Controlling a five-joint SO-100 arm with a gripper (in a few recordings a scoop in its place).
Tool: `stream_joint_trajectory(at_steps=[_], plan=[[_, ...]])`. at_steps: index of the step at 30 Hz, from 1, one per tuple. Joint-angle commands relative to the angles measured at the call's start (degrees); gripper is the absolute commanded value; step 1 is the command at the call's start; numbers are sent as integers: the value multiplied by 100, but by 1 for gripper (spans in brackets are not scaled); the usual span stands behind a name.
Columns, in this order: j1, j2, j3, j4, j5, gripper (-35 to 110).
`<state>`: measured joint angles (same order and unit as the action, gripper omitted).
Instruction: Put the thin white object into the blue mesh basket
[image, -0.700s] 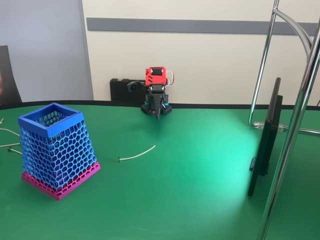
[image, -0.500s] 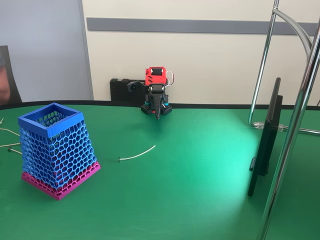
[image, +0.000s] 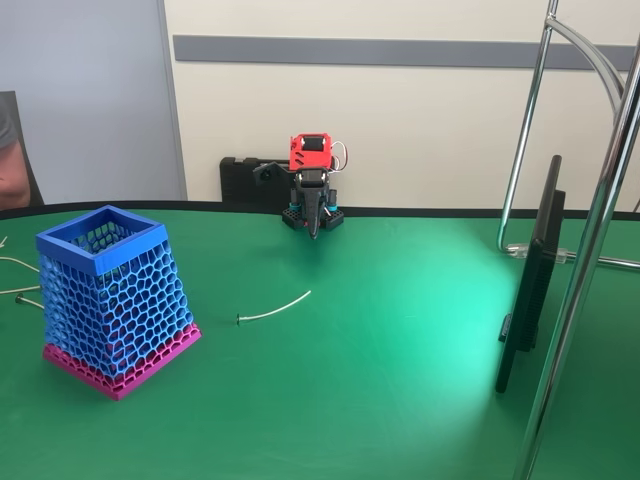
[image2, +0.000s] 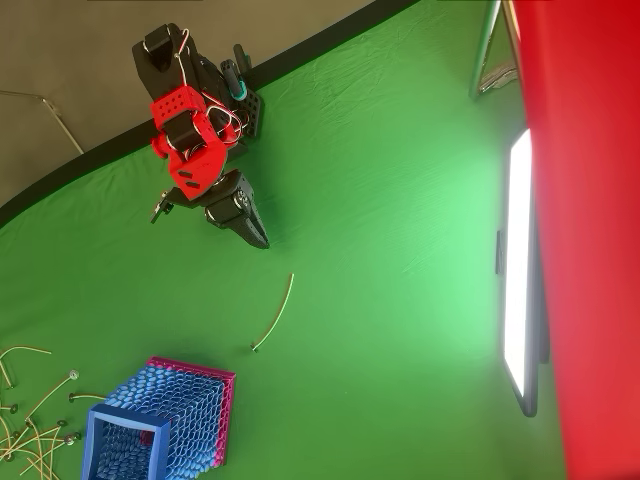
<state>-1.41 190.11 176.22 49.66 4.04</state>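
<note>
Green table, nothing shifted vs 0.7 s ago. Gripper w/ fingers together, folded at top centre, same pose. White cord lies flat mid-frame, just right of the blue basket, not touching.

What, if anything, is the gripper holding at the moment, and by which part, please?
Nothing. The gripper hangs folded by the arm's base, apart from the thin white cord, which lies loose on the green table beside the blue mesh basket.
</note>
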Motion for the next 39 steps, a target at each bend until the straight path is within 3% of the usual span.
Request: stream_joint_trajectory(at_steps=[1,39], plan=[[-44,35,44,18,-44,1],[-141,35,44,-9,-149,1]])
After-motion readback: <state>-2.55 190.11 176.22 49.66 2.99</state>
